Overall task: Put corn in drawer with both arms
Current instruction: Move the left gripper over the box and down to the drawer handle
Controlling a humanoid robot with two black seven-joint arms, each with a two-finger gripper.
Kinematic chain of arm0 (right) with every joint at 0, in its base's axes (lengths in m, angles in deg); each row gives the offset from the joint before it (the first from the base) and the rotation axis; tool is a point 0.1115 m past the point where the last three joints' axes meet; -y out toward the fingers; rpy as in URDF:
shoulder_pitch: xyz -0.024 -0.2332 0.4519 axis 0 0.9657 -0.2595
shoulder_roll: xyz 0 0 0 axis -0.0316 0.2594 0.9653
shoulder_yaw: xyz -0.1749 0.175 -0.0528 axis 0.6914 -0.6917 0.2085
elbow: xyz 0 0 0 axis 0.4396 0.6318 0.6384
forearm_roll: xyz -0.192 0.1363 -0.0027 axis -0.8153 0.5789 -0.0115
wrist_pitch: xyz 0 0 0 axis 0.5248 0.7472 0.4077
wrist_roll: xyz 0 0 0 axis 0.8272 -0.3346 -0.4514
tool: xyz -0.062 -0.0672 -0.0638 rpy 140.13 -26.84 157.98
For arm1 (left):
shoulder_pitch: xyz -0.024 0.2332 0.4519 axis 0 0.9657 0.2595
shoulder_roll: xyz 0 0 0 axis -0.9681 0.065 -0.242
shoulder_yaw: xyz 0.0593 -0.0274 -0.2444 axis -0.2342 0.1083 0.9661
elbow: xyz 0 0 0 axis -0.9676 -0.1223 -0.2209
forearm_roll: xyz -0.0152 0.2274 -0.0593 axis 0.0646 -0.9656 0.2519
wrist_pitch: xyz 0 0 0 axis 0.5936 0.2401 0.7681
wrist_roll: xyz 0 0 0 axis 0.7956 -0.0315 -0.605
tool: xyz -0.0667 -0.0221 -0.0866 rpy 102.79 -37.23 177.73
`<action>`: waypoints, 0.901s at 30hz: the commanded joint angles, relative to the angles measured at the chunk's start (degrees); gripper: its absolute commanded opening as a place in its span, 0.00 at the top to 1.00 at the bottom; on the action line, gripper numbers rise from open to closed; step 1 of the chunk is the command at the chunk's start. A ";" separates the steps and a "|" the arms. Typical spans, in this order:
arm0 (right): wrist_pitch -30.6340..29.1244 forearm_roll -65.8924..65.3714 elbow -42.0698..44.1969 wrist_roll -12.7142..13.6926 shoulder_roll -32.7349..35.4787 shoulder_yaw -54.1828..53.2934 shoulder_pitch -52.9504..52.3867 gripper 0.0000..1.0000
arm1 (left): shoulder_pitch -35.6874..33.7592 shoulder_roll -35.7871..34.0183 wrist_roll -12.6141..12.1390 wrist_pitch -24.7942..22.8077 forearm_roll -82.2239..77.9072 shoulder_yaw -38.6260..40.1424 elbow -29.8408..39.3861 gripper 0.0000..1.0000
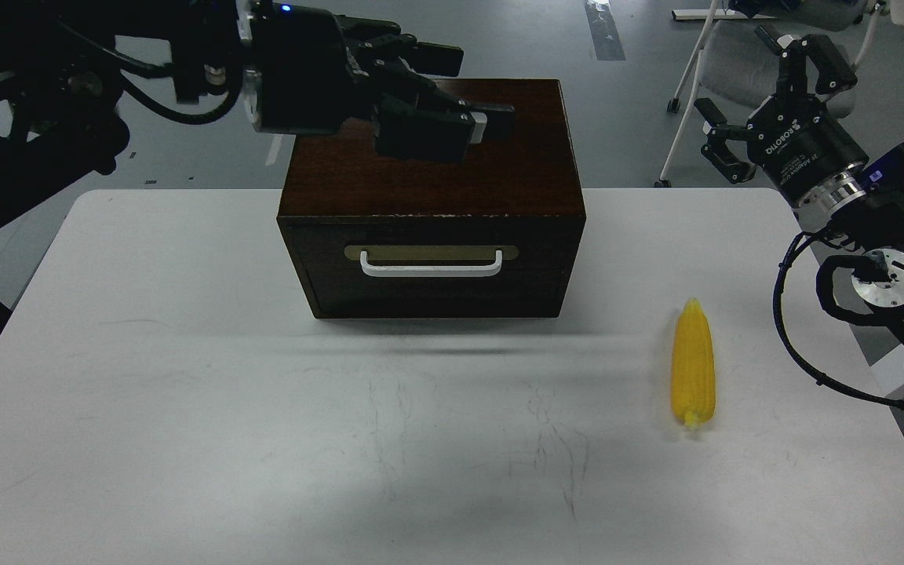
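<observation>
While the dark brown wooden drawer (432,271) sits closed (white handle untouched), both spread, empty grippers, left (452,98) and right (766,98), risk mistiming: the bright yellow plastic corn cob (692,365) could arrive too early.

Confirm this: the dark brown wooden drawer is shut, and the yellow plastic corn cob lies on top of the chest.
Wrong on one count. The head view shows the yellow plastic corn cob lying on the white table, right of the chest. The dark brown wooden drawer is shut.

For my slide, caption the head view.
Corn on table; drawer closed; left gripper above chest, right gripper open.
</observation>
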 commanded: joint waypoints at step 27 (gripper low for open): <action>0.00 0.00 -0.66 0.00 0.32 -0.65 0.52 0.00 | -14.12 11.07 1.99 0.00 -17.25 -33.86 -7.05 0.04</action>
